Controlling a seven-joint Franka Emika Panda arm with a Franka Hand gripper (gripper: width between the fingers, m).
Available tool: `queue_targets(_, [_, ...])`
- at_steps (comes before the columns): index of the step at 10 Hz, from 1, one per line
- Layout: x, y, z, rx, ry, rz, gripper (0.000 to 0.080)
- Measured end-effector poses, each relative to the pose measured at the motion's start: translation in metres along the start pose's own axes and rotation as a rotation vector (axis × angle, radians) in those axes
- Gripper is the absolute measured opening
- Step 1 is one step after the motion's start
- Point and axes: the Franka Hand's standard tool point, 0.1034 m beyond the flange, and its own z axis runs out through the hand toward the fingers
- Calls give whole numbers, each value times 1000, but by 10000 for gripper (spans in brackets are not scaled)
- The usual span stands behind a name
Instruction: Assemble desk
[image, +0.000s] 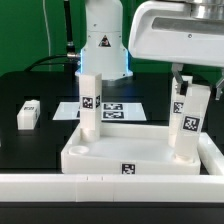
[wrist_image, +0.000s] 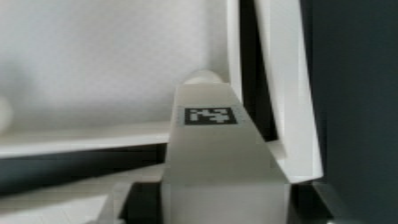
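- The gripper (image: 193, 88) is at the upper end of the right leg (image: 192, 125) (wrist_image: 214, 150), and its fingers look clenched on it from both sides. The contact itself is a little blurred, so this is my reading.
- The hold is high on the leg, I think so that the lower end stays free to go into a corner socket.
- The right leg stands almost upright at the corner of the desk top (image: 100, 160) on the exterior view's right. Whether it is already seated in the socket, I cannot tell.
- In the wrist view the leg runs straight away from the camera, which suggests that it is centred between the jaws.
- The desk top lies flat on the black table (image: 30, 150) with its hollow side up, so the sockets are open from above.
- The left leg (image: 91, 100) stands upright alone in its corner, so it seems already fixed.
- A loose leg (image: 28, 115) lies on the table, well apart from the desk top, probably waiting for its turn.
- The marker board (image: 120, 108) lies behind the desk top, and the white wall (image: 100, 185) runs in front.
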Motion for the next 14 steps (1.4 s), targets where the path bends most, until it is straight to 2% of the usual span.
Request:
queue_targets(4, [1,0,0,14,13,363,290])
queue_targets(10, [0,-2,1,20,6,722,290])
queue_targets(11, [0,-3,1,31,6,821,290])
queue_targets(12, [1,-3,1,62,10,938,290])
queue_targets(14, [-1,-1,2,106,9,1103,290])
